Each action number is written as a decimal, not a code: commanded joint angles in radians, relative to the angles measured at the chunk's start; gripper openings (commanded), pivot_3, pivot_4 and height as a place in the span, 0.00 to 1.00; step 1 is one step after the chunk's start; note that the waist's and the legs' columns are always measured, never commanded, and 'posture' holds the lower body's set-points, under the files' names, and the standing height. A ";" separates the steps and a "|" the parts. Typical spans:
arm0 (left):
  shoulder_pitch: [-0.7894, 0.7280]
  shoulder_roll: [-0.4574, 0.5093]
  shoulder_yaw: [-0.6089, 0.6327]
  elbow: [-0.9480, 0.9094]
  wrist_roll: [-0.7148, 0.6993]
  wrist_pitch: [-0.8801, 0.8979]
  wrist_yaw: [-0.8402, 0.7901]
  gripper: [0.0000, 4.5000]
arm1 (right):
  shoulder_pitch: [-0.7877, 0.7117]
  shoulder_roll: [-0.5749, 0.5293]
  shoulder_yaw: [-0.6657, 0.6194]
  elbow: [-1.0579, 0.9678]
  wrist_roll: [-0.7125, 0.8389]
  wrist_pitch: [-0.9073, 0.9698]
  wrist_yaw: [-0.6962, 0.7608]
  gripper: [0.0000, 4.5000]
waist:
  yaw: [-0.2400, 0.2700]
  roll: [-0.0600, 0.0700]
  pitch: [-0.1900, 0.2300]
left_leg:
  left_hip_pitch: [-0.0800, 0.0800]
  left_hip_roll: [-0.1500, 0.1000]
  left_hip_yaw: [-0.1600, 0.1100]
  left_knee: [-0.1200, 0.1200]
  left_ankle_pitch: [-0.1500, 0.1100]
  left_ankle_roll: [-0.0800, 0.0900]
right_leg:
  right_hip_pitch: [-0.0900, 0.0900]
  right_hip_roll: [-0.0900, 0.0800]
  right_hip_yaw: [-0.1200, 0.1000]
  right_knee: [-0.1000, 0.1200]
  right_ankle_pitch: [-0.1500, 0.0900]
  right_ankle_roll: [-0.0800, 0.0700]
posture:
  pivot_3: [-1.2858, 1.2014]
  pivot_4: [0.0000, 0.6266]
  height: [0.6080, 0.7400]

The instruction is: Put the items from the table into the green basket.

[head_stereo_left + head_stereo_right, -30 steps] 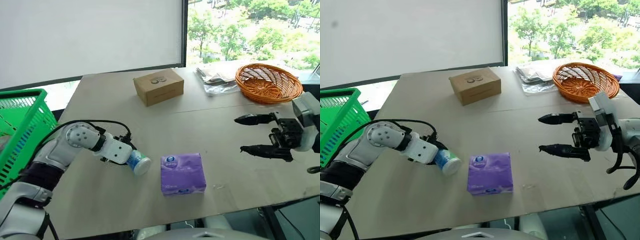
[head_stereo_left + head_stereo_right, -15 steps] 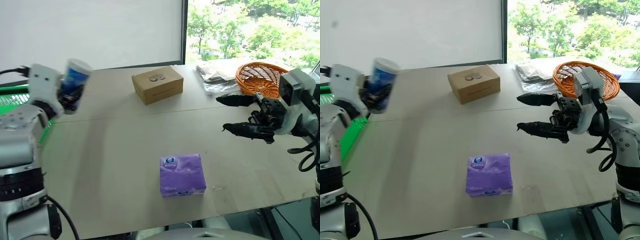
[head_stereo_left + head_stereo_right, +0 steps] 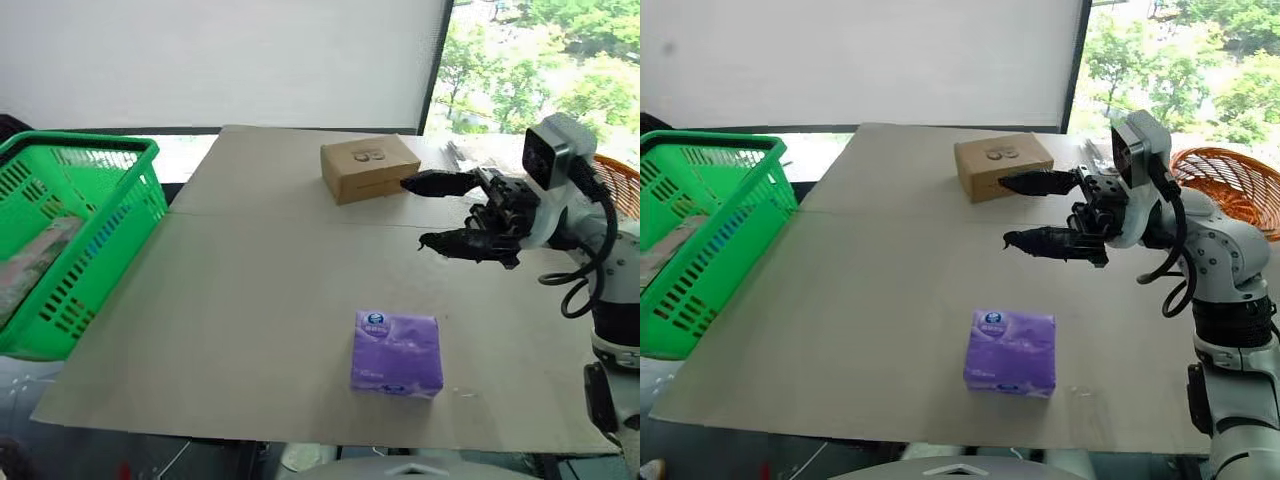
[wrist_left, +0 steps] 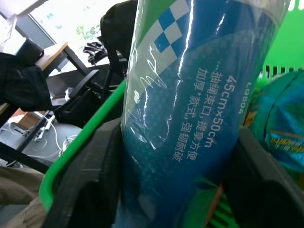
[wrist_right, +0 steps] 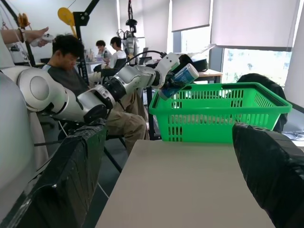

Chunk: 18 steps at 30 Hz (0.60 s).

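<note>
The cylinder [image 4: 190, 95], blue with a white-green checked label, sits between the black fingers [image 4: 90, 185] of my left gripper [image 4: 178, 135], which is opening. In the right wrist view the left gripper [image 5: 172, 84] holds the cylinder [image 5: 180, 78] tilted just above the rim of the green basket [image 5: 218, 111]. The green basket [image 3: 70, 240] stands off the table's left edge. The purple tissue pack [image 3: 397, 352] lies flat near the front of the table [image 3: 250, 280]. My right gripper [image 3: 1005, 212] hovers open above the table, beyond the pack and near a cardboard box.
A cardboard box [image 3: 368, 167] stands at the back of the table. An orange wicker basket [image 3: 1230, 185] is at the far right. Packets [image 3: 30, 270] lie inside the green basket. People [image 5: 71, 57] sit behind the basket's side.
The head view has swung left, bringing the green basket in. My left arm has carried the cylinder up and out over the basket. The right gripper has moved left and up, still open.
</note>
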 commanded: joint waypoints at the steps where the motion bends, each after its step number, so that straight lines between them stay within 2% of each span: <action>1: -0.070 0.008 -0.057 0.053 -0.008 -0.123 0.000 0.96 | -0.024 0.001 -0.024 0.000 -0.043 -0.047 -0.032 1.00 | 0.023 -0.004 -0.003 | -0.001 0.000 0.000 0.000 0.000 0.000 | -0.001 0.000 0.000 0.000 0.000 0.000 | 0.65 0.00 1.00; 2: -0.086 0.008 -0.069 0.077 -0.009 -0.142 0.002 0.98 | -0.023 0.002 -0.026 -0.002 -0.051 -0.052 -0.037 1.00 | 0.027 -0.006 -0.004 | -0.003 0.000 0.000 0.000 -0.001 -0.001 | -0.002 -0.001 0.000 0.000 0.000 0.000 | 0.65 0.00 1.00; 6: -0.160 0.013 -0.125 0.166 -0.006 -0.241 0.005 0.98 | -0.001 -0.004 -0.037 -0.016 -0.071 -0.067 -0.062 1.00 | 0.045 -0.012 -0.010 | -0.009 0.000 0.002 0.000 -0.001 -0.002 | -0.008 -0.001 0.001 0.000 0.001 0.000 | 0.63 0.00 1.00; 9: -0.227 -0.006 -0.147 0.158 -0.042 -0.306 -0.020 0.98 | 0.037 -0.020 -0.052 -0.037 -0.078 -0.072 -0.078 1.00 | 0.050 -0.013 -0.012 | -0.018 0.000 0.001 0.002 0.000 -0.001 | -0.016 -0.001 0.000 0.002 0.001 0.000 | 0.62 0.00 1.00; 13: -0.266 -0.098 -0.221 -0.084 -0.192 -0.242 -0.178 0.98 | 0.120 -0.092 -0.081 -0.068 -0.113 -0.094 -0.058 1.00 | 0.059 -0.013 -0.013 | -0.020 0.000 0.002 0.003 0.000 0.000 | -0.018 -0.002 -0.001 0.002 0.001 -0.001 | 0.61 0.00 1.00; 16: -0.157 -0.146 -0.354 -0.390 -0.334 -0.147 -0.392 0.98 | 0.220 -0.180 -0.065 -0.094 -0.200 -0.160 0.003 1.00 | 0.057 -0.011 -0.015 | -0.022 -0.001 0.004 0.004 0.000 0.000 | -0.019 -0.004 -0.002 0.001 0.001 0.000 | 0.59 0.00 1.00; 18: -0.089 -0.144 -0.411 -0.524 -0.416 -0.090 -0.501 0.98 | 0.277 -0.223 -0.039 -0.119 -0.251 -0.190 0.020 1.00 | 0.039 -0.007 -0.017 | -0.022 -0.001 0.008 0.004 -0.001 0.002 | -0.019 -0.005 0.000 0.001 0.001 0.000 | 0.58 0.00 1.00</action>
